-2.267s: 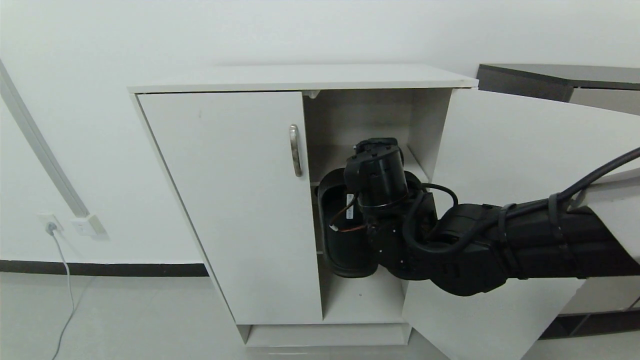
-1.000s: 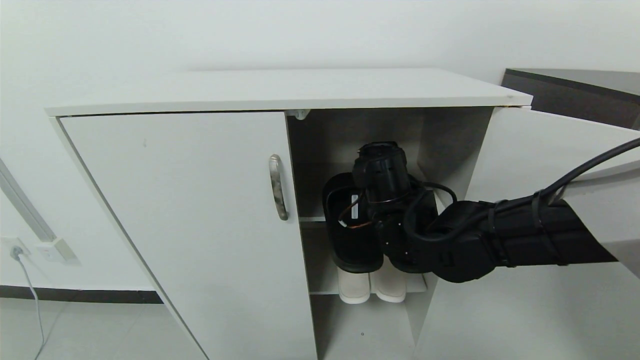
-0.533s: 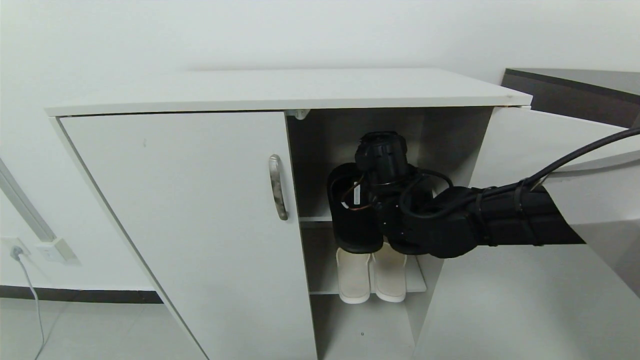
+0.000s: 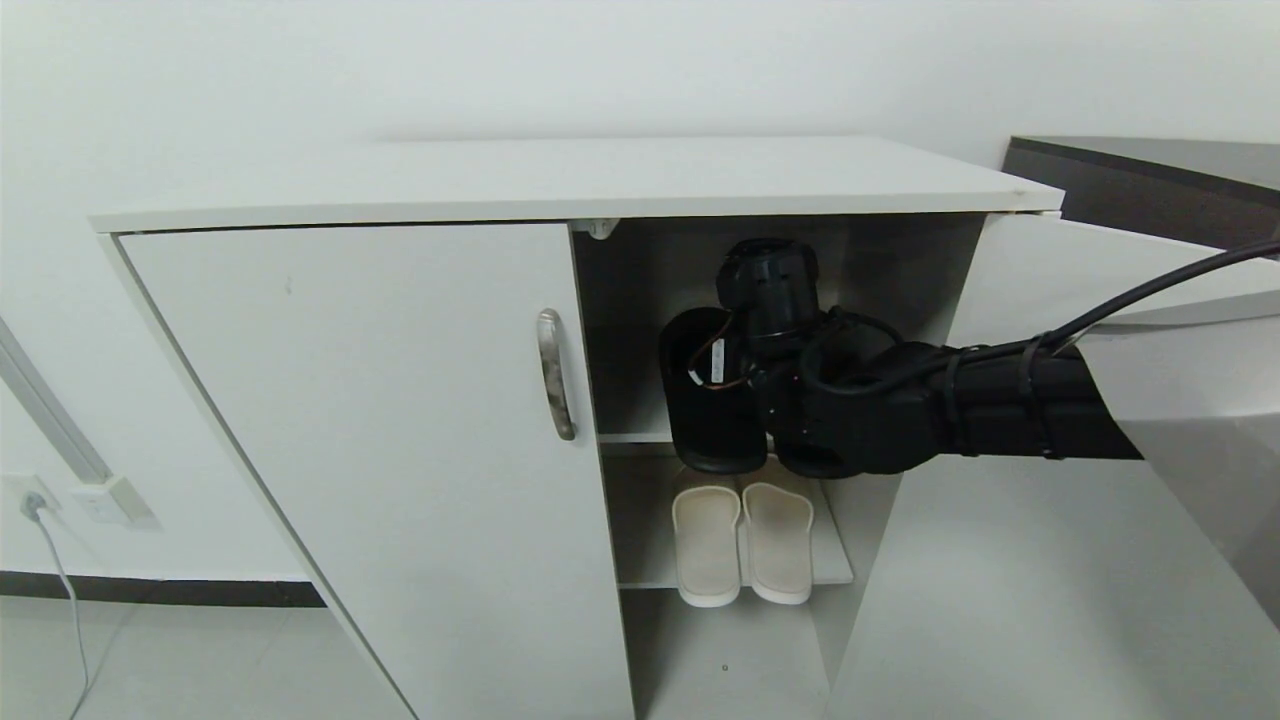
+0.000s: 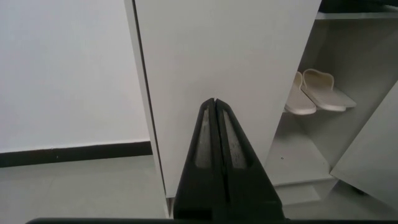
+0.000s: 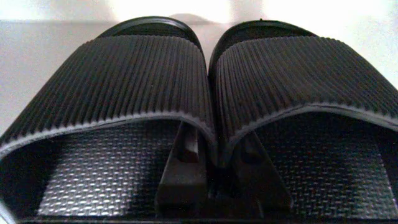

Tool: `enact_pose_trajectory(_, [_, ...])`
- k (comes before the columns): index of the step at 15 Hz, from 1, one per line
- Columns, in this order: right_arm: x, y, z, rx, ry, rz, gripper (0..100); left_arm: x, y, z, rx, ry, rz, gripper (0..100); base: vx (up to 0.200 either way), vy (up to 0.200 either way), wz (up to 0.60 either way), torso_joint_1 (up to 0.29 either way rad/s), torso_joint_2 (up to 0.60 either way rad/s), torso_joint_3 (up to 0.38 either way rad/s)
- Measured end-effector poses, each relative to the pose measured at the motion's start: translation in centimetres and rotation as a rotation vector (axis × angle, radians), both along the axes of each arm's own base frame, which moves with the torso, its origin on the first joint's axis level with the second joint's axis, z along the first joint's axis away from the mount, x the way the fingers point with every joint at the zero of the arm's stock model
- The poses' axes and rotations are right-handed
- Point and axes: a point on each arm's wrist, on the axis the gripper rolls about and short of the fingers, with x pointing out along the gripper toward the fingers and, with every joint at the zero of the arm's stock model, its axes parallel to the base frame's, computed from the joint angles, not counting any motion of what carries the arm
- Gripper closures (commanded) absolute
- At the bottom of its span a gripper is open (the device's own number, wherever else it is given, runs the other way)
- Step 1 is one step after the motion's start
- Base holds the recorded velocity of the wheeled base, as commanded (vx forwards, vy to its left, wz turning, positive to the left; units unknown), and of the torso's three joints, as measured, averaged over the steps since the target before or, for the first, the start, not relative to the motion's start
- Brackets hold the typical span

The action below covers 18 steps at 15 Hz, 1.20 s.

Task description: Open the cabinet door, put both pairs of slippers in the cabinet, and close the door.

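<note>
Over the last second we have raised the black slippers (image 4: 705, 400) clear of the white slippers (image 4: 742, 540), now uncovered beneath them, to the level of the upper shelf (image 4: 628, 437) in the cabinet (image 4: 560, 180). From left: the left gripper (image 5: 215, 102), jaws together and empty, outside the closed door (image 4: 380, 450); the right gripper (image 6: 217, 158), jaws clamped on the black pair's adjoining inner walls. We judge this pair light, soft and bendy, best pinched there as one.

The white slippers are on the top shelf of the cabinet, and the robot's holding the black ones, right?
Not quite. The white slippers sit on the lower shelf, not the top one; the head view shows it. The right gripper does hold the black slippers.
</note>
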Motion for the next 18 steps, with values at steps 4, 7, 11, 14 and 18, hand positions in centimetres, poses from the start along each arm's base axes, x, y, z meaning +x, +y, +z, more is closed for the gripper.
enact_pose_trajectory(4, [0.4,0.1,-0.5,-0.004,0.005,-0.003,100,0.0,0.0,0.0,0.0,0.0,0.0,100,0.0,0.0,0.0,0.0,0.0,0.0])
enact_pose_trajectory(7, [1.0,0.4,-0.8,-0.002,0.002,-0.008,100,0.0,0.0,0.0,0.0,0.0,-0.001,100,0.0,0.0,0.0,0.0,0.0,0.0])
enact_pose_trajectory(11, [1.4,0.5,-1.2,-0.004,0.004,-0.012,100,0.0,0.0,0.0,0.0,0.0,0.0,100,0.0,0.0,0.0,0.0,0.0,0.0])
enact_pose_trajectory(14, [1.6,0.6,-1.4,-0.005,0.005,-0.013,100,0.0,0.0,0.0,0.0,0.0,0.0,100,0.0,0.0,0.0,0.0,0.0,0.0])
enact_pose_trajectory(18, [1.7,0.6,-1.7,-0.008,0.009,-0.016,0,0.0,0.0,0.0,0.0,0.0,0.0,100,0.0,0.0,0.0,0.0,0.0,0.0])
